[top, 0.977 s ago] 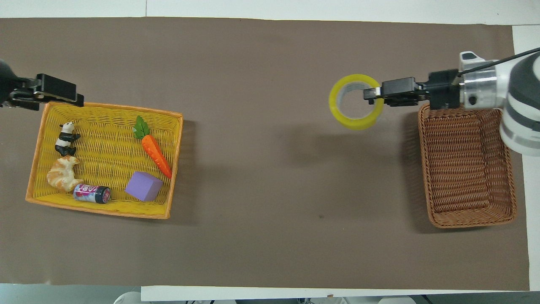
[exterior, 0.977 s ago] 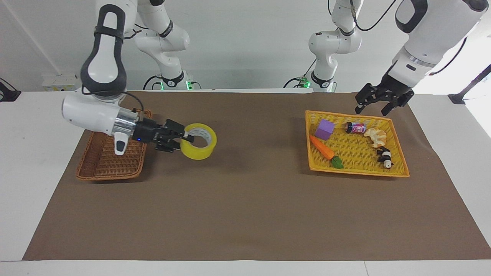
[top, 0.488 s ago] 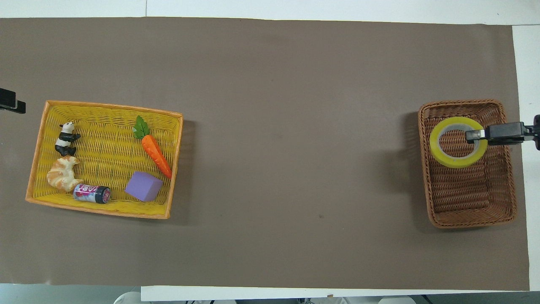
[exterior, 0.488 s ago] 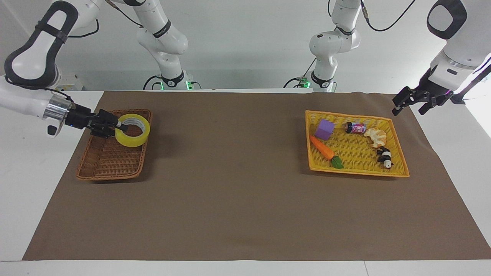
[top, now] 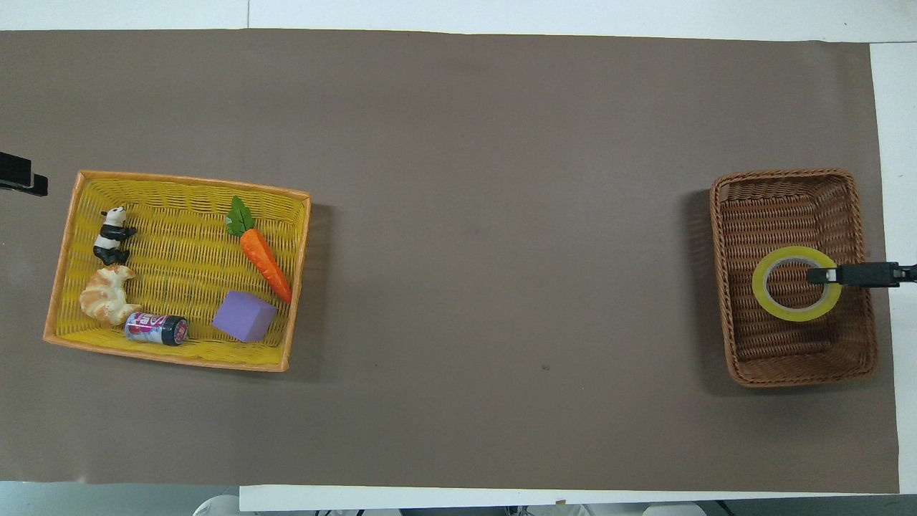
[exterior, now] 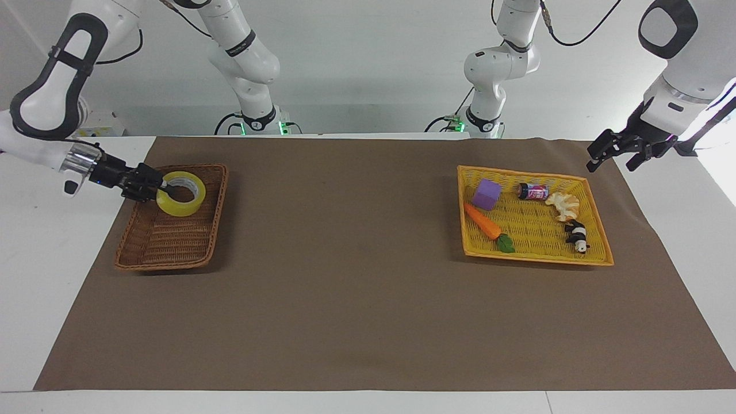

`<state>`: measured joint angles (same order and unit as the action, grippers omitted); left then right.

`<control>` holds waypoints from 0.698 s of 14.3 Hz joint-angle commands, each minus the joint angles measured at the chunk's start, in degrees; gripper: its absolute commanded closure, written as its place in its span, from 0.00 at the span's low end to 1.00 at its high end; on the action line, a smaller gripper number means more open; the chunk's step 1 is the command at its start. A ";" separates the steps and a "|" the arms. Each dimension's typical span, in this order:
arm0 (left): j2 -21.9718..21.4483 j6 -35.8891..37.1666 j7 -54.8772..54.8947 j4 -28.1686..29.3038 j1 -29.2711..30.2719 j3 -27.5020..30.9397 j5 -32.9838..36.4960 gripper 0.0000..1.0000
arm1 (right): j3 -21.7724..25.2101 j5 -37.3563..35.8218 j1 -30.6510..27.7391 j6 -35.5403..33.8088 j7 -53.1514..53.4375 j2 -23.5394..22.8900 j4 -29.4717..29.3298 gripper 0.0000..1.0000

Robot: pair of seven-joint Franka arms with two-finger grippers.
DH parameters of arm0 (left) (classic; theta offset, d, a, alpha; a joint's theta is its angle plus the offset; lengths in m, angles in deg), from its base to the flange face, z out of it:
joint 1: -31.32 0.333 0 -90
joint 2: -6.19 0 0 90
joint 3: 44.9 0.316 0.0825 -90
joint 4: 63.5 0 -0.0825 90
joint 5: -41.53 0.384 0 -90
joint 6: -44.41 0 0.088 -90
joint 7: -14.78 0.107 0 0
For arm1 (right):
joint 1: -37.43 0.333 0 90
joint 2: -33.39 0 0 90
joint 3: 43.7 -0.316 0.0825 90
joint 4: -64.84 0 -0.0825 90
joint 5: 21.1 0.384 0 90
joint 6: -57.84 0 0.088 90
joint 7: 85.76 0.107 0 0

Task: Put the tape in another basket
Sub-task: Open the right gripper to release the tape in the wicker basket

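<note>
The yellow tape roll (exterior: 184,208) is held over the dark brown wicker basket (exterior: 164,244) at the right arm's end of the table, well above its floor. My right gripper (exterior: 163,187) reaches over the basket's side and is shut on the roll's wall, one finger inside the core. In the overhead view the tape (top: 794,314) is over the middle of the brown basket (top: 788,355), with the right gripper (top: 824,275) on its rim. My left gripper (exterior: 613,160) is open and empty, raised beside the yellow basket (exterior: 535,260).
The yellow basket (top: 172,358) holds a carrot (top: 261,254), a purple cube (top: 243,316), a can (top: 156,329), a croissant (top: 107,295) and a panda figure (top: 111,235). A brown mat (exterior: 356,299) covers the table.
My right gripper has carried the tape from over the mat's middle to over the brown basket, then nearer to the robots and lower. The left gripper has drawn away from the yellow basket and now holds still.
</note>
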<state>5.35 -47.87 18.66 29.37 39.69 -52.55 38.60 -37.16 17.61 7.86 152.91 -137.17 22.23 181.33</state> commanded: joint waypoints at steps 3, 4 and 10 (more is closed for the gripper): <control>-1.62 -1.16 0.51 2.05 0.15 0.09 1.08 0.00 | -0.73 -1.09 0.04 4.50 -4.22 -0.62 3.56 1.00; -1.62 -1.24 0.51 2.05 0.15 0.09 1.08 0.00 | -0.73 -1.00 0.12 5.38 -5.88 -0.62 4.09 1.00; -1.62 -1.16 0.51 2.05 0.24 0.18 1.08 0.00 | -0.73 -3.02 0.83 6.53 -7.39 -0.71 2.87 0.00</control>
<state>5.34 -47.88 18.66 29.46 39.74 -52.50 38.64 -37.66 15.82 8.66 158.74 -143.58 20.49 184.41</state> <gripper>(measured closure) 0.000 0.467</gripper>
